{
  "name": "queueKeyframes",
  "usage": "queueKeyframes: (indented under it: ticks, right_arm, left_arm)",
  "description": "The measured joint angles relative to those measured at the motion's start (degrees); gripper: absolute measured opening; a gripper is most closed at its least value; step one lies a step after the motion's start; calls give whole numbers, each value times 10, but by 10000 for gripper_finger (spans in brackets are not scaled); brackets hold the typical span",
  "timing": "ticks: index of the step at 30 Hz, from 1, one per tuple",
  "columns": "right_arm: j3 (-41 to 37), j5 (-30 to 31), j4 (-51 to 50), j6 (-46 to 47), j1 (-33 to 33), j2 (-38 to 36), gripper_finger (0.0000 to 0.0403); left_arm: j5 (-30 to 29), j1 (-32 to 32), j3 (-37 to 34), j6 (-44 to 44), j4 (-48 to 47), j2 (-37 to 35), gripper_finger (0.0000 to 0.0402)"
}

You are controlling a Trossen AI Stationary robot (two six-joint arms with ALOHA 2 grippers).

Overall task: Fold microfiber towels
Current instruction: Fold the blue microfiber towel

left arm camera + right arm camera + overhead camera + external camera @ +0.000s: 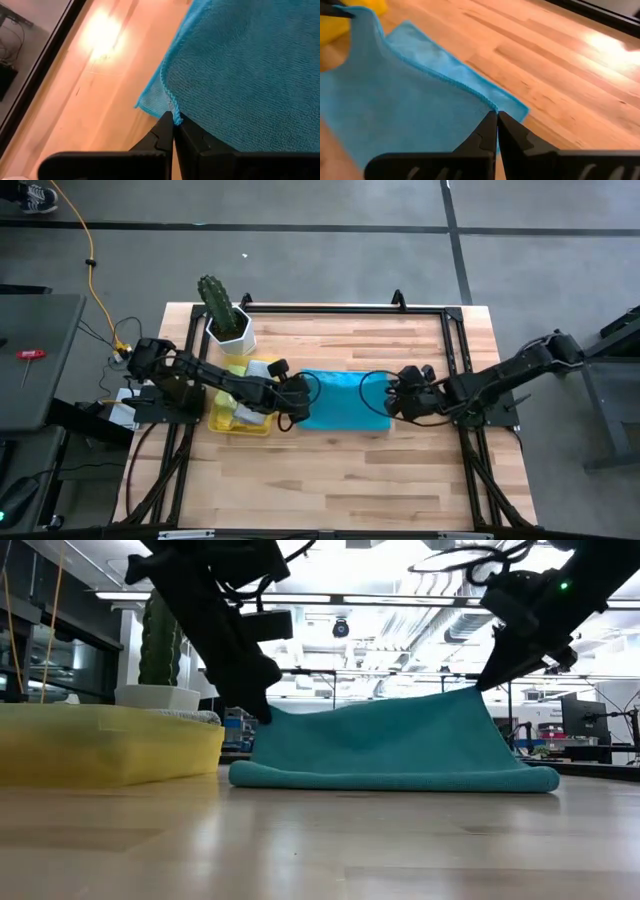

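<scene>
A light blue microfiber towel (340, 405) lies doubled at the table's middle. Its lower layer rests flat on the wood and its rounded fold (390, 778) faces the near edge. The upper layer rises like a tent (390, 735) to two raised corners. My left gripper (296, 412) is shut on the left corner. My right gripper (392, 406) is shut on the right one. Both show in the low view, the left gripper (264, 708) and the right gripper (487, 683), above the table. My left gripper pinches the hemmed corner of the upper layer (175, 116) between its two fingertips, slanting down from the table's left. That corner is lifted clear; the lower layer (150, 102) lies on the wood beneath. My right gripper pinches the upper layer's other hemmed corner (492, 107) between its fingertips, slanting down from the table's right. The corner is raised, the cloth slopes down from it, and the lower layer's corner (517, 109) stays flat on the table.
A translucent yellow tray (228, 422) with cloths in it stands just left of the towel. Behind the tray is a cactus in a white pot (225, 315). A black frame rail (345, 310) runs round the table. Bare wood (340, 480) lies toward the near edge.
</scene>
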Motion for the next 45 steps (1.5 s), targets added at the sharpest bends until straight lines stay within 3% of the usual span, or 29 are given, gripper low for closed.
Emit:
queueKeyframes:
  ticks: [16,45]
  right_arm:
    - [0,-35,-6,15,-58,0,0]
    - [0,-38,-7,11,-96,0,0]
  left_arm:
    - [-54,13,0,-50,-23,0,0]
    - [-56,31,0,-15,13,0,16]
